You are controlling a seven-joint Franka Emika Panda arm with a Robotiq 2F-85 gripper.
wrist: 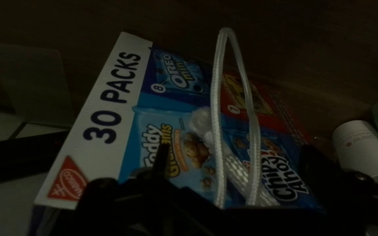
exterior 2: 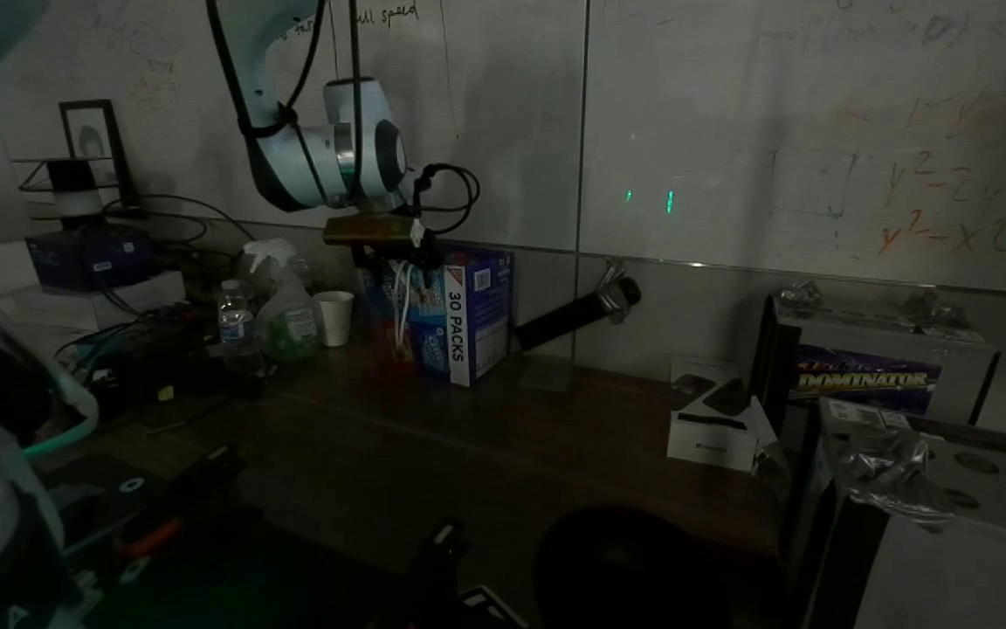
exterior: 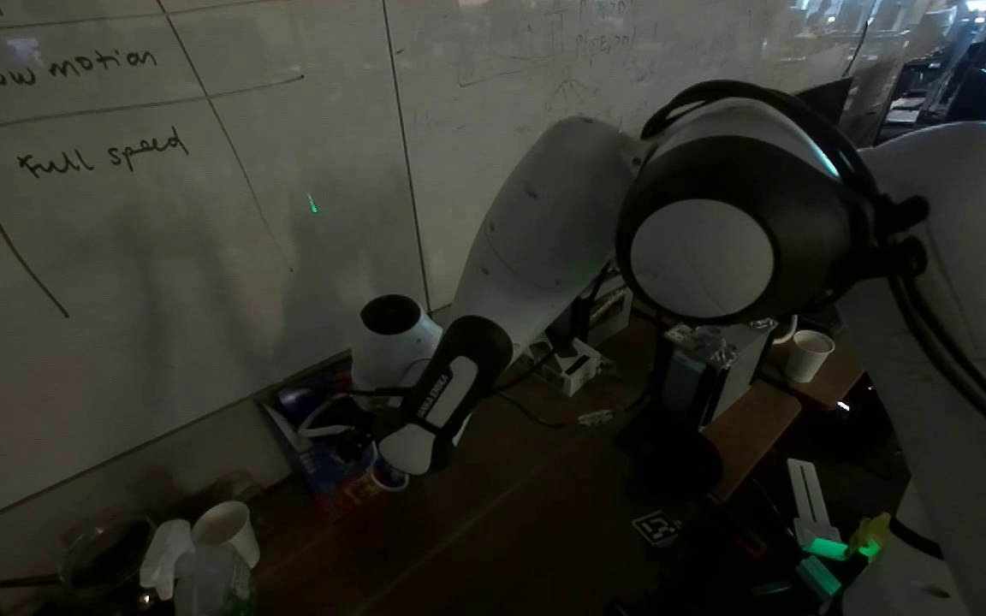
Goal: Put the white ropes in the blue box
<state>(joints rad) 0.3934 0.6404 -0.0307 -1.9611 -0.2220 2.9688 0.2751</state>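
Wrist view: the gripper (wrist: 235,150) has its jaws spread apart, and between them shows the rope (wrist: 216,118), a loop hanging outside the box (wrist: 176,124) in front of its printed side. In an exterior view the arm (exterior 2: 326,150) reaches in from above, wrist (exterior 2: 375,114) bent, gripper pointing down near the box's top; in an exterior view the elbow (exterior: 703,257) stands raised.

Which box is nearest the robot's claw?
The blue box marked 30 PACKS: it alone sits right by the gripper, while the others, such as the DOMINATOR box, stand well away.
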